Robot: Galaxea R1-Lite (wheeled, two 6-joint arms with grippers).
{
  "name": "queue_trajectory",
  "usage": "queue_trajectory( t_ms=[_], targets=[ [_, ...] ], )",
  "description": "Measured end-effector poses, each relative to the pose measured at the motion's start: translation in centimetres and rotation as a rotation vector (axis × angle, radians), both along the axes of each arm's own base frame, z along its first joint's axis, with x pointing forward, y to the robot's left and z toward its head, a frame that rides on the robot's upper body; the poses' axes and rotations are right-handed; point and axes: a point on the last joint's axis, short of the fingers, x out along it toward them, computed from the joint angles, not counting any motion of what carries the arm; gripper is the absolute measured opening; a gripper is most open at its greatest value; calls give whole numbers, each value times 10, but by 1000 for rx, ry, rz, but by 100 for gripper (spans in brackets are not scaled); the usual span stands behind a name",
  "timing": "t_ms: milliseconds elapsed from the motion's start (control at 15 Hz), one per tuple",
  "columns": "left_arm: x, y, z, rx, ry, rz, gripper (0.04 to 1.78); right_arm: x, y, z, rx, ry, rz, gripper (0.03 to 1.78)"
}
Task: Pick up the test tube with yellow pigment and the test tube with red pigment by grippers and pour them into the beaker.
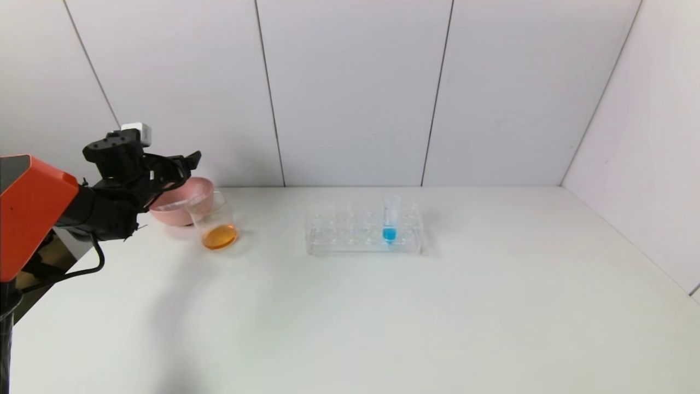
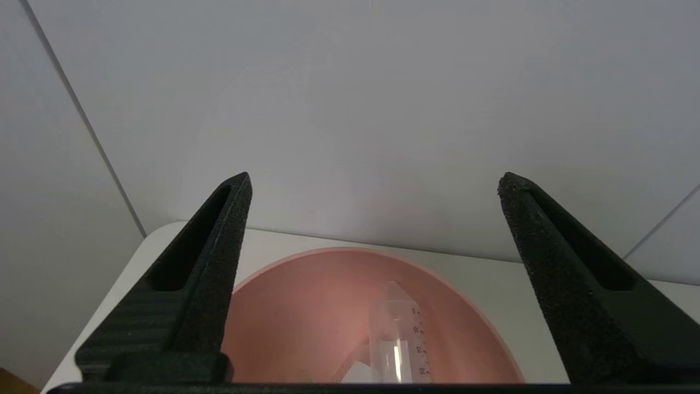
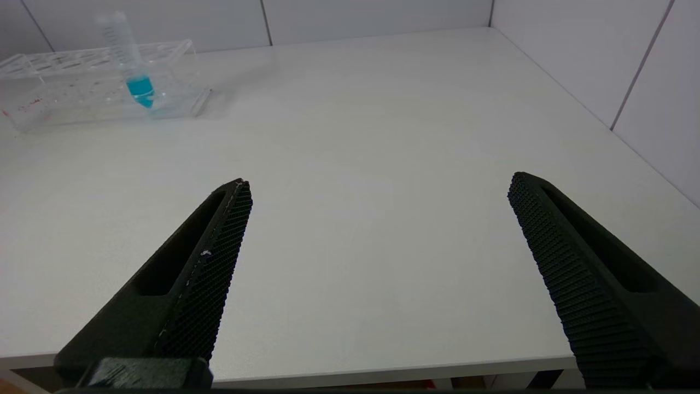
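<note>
The beaker [image 1: 214, 221] stands at the table's back left and holds orange liquid [image 1: 219, 237]. No tube with yellow or red liquid is in view. A clear, empty graduated tube [image 2: 396, 334] lies inside the pink bowl [image 2: 295, 306]. My left gripper [image 1: 183, 164] hovers over the pink bowl [image 1: 176, 214], just left of the beaker; in the left wrist view the left gripper [image 2: 374, 183] is open wide and empty. My right gripper [image 3: 380, 183] is open and empty, raised over the table's front edge, and does not show in the head view.
A clear tube rack [image 1: 339, 232] stands at mid-table with one tube of blue liquid [image 1: 390, 221] in it. The rack [image 3: 65, 82] and the blue tube [image 3: 131, 60] also show in the right wrist view. White walls close the back and right sides.
</note>
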Motion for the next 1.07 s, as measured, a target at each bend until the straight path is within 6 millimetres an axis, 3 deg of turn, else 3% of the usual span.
queue_trajectory(
  t_ms=[267, 467, 667, 1067],
  targets=[
    [-9, -24, 29, 8, -40, -66, 178, 0, 0, 0, 0, 0, 0, 171],
    [-36, -52, 50, 10, -44, -177, 178, 0, 0, 0, 0, 0, 0, 171],
    [-87, -76, 71, 18, -35, -308, 178, 0, 0, 0, 0, 0, 0, 171],
    [-225, -93, 132, 131, -135, -383, 178, 0, 0, 0, 0, 0, 0, 171]
  ],
)
